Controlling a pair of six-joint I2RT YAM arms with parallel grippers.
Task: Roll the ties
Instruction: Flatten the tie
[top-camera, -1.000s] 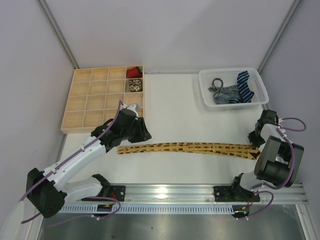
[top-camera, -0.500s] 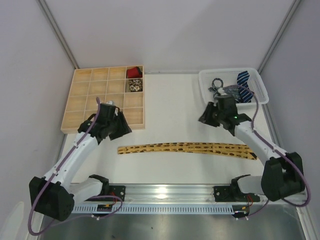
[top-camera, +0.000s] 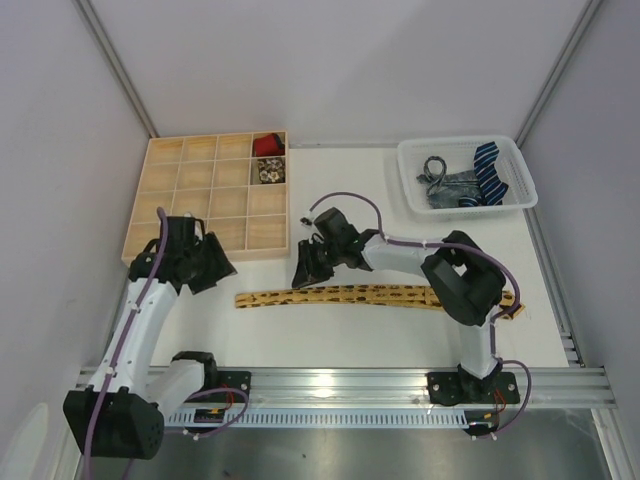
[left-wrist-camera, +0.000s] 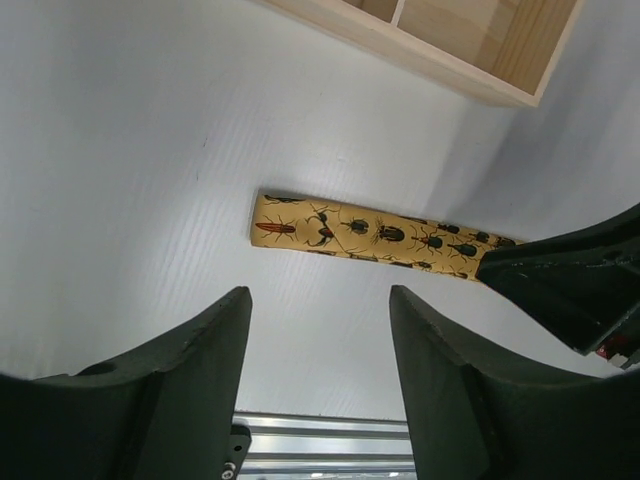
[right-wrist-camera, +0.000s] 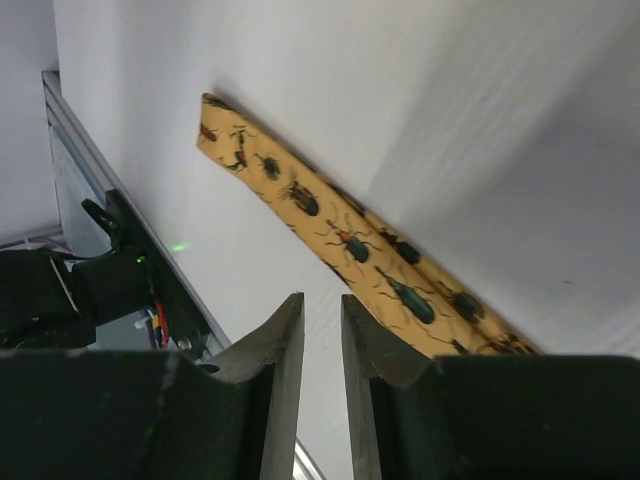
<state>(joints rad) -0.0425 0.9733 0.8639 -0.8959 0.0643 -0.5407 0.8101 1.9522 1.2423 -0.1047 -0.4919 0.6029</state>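
Near the table's (top-camera: 350, 200) front edge, a stretch of the mustard tie just left of its right end is hidden by the right arm (top-camera: 462, 285). The left gripper (left-wrist-camera: 320, 296) is spread wide and the right gripper (right-wrist-camera: 322, 300) narrowed to a slit; nothing is held by either.

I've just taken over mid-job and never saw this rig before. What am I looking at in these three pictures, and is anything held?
Two robot arms, each ending in a two-finger gripper. The wide picture looks down from above; the other two come from wrist cameras, so the dark shapes at the bottom are fingers. A yellow tie lies flat on the table, unrolled. The left gripper is wide open near the wooden tray; the right gripper, nearly closed, is close to the tie. Neither holds anything.
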